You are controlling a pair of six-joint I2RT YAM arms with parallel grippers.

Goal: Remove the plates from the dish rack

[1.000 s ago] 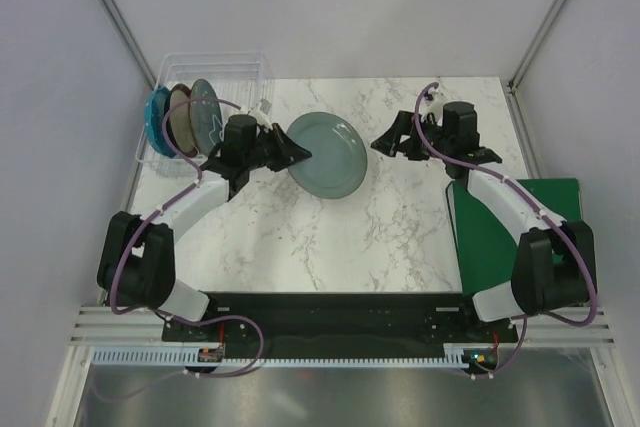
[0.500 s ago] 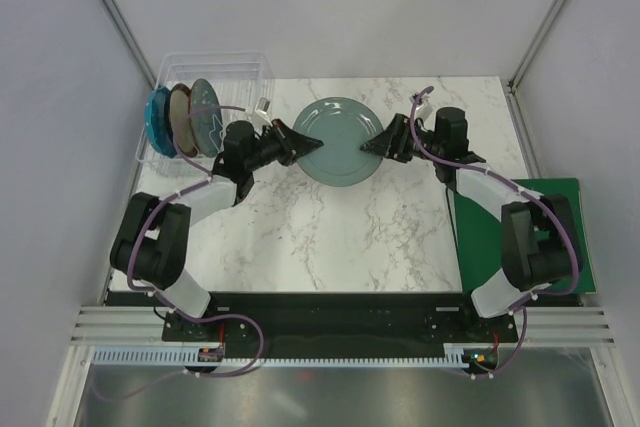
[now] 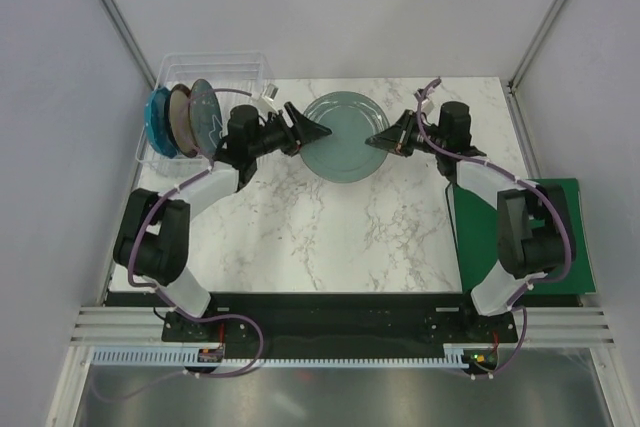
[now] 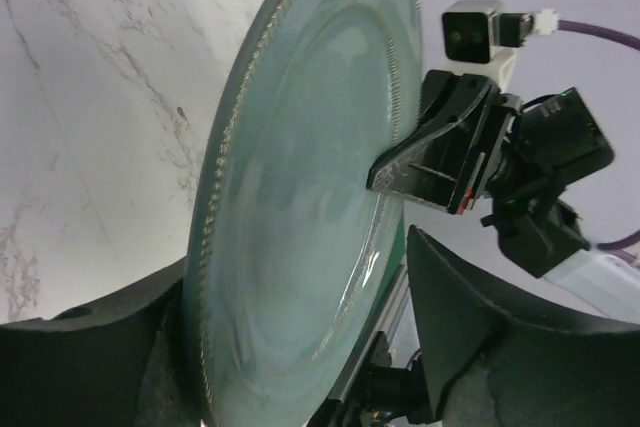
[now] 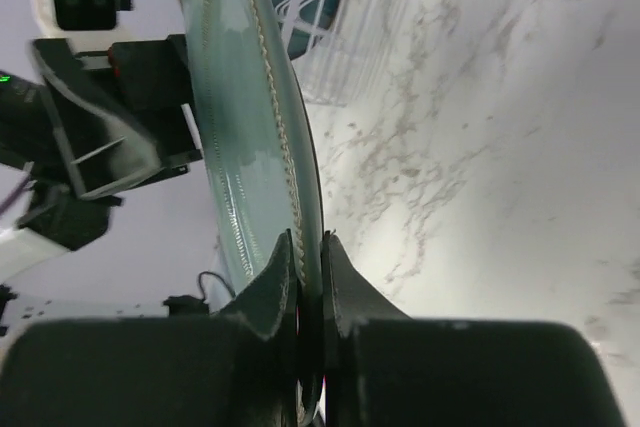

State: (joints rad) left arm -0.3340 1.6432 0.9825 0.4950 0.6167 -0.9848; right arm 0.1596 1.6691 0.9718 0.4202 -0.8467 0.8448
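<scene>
A dull grey-green plate (image 3: pixel 345 137) hangs roughly flat above the marble table between both arms. My right gripper (image 3: pixel 383 140) is shut on its right rim, and the right wrist view shows both fingers pinching the rim (image 5: pixel 308 247). My left gripper (image 3: pixel 312 132) stands open around the left rim, with a gap beside the plate (image 4: pixel 300 197) in the left wrist view. The clear dish rack (image 3: pixel 215 72) at the back left holds three upright plates: turquoise (image 3: pixel 157 122), brown-rimmed (image 3: pixel 180 119) and greyish-blue (image 3: pixel 205 112).
A flat green mat (image 3: pixel 520 237) lies along the table's right side, under the right arm. Grey walls close in the left, right and back. The rack stands just behind the left arm's wrist.
The right gripper has come in and shut on the plate's right rim. The left gripper, shut on the plate before, has opened. The plate has shifted toward the back of the table.
</scene>
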